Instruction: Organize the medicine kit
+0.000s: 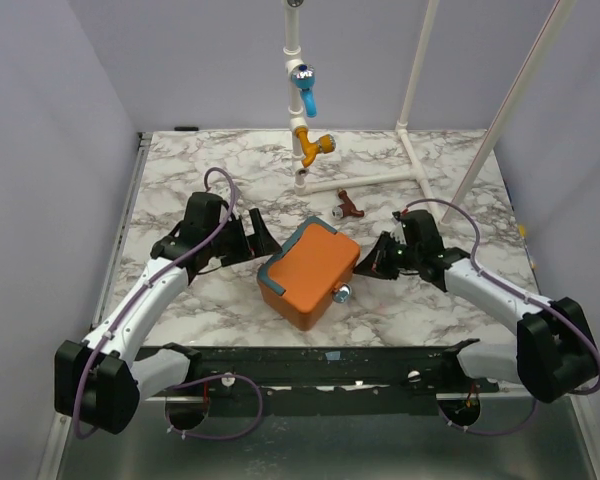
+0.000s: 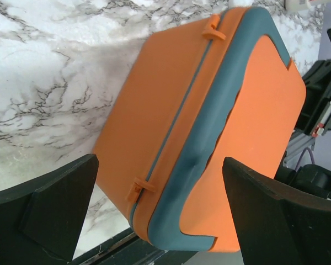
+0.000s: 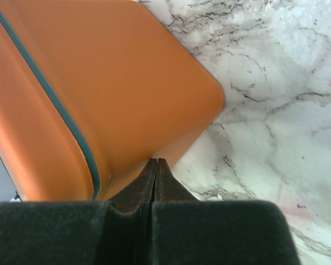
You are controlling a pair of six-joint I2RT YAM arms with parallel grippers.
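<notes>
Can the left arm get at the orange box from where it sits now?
Probably yes. The left gripper is open and faces the box, with only bare table between them; the shut right gripper is on the box's far side.

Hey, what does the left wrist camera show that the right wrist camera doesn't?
Left wrist only: the open left pincer facing the medicine kit, its wide teal trim and two orange clips on the seam. Right wrist only: the shut right pincer, tips at the kit's rounded corner. Both: the orange kit on the marble table.
</notes>
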